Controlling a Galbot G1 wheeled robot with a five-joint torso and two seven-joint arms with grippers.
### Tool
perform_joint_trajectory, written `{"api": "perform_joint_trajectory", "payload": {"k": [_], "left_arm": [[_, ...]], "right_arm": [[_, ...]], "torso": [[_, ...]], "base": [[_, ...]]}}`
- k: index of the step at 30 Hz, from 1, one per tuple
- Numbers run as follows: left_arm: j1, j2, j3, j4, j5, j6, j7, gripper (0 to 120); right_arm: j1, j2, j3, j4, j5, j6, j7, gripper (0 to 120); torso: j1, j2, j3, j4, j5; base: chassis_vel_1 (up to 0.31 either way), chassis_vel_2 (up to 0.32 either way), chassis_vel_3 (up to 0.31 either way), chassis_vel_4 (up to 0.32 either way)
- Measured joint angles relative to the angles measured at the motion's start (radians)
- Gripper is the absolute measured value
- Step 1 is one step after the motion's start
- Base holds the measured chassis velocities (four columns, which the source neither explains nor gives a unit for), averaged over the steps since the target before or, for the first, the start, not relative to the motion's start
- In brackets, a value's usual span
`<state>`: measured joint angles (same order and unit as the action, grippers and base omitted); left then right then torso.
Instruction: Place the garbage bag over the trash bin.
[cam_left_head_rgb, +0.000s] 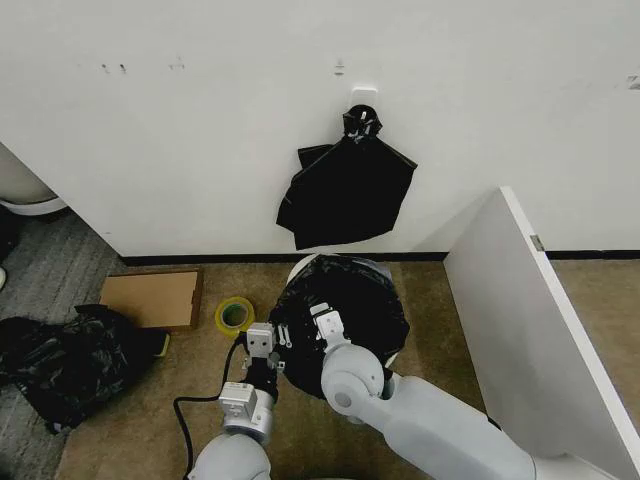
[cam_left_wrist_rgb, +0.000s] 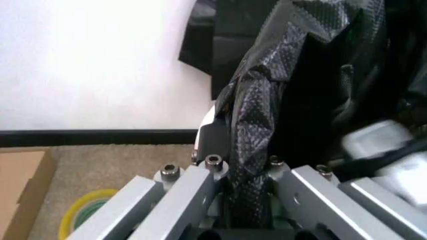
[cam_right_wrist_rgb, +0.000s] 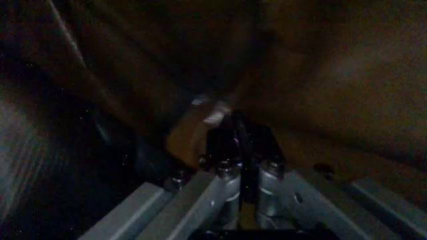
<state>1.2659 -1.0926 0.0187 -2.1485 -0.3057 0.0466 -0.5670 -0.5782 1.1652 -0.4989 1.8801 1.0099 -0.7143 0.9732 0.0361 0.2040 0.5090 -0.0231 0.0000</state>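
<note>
Black film of the garbage bag (cam_left_head_rgb: 345, 305) drapes the trash bin (cam_left_head_rgb: 299, 266), left gripper (cam_left_head_rgb: 270, 347) clamping its 8 o'clock edge, right gripper (cam_left_head_rgb: 322, 322) pinched inside; overpulling risks tearing or unseating it.

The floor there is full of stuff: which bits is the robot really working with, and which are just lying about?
In use:
- garbage bag, draped over the bin
- trash bin, white rim peeking out behind
- left hand, shut on a fold of bag
- right hand, at the bag

Lying about:
- yellow tape roll
- cardboard box
- black heap
- bag hanging on the wall
</note>
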Motion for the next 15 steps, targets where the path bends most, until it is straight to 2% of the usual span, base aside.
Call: {"api": "perform_joint_trajectory", "payload": {"k": [8,15], "left_arm": [[-0.016,0.002,-0.031,0.022,-0.041,0.004,-0.021,0],[-0.007,-0.004,-0.015,0.01,-0.05,0.01,-0.02,0]], "right_arm": [[-0.013,-0.045,0.005,0.125,-0.009,-0.004,-0.004,0],[0.016,-0.008,-0.018,0.115,-0.019,-0.002,-0.005,0]], "torso": [[0.0,0.0,0.0,0.0001,0.0001],[0.0,0.0,0.0,0.0001,0.0]], "base": [[0.0,0.0,0.0,0.0],[0.0,0.0,0.0,0.0]]}}
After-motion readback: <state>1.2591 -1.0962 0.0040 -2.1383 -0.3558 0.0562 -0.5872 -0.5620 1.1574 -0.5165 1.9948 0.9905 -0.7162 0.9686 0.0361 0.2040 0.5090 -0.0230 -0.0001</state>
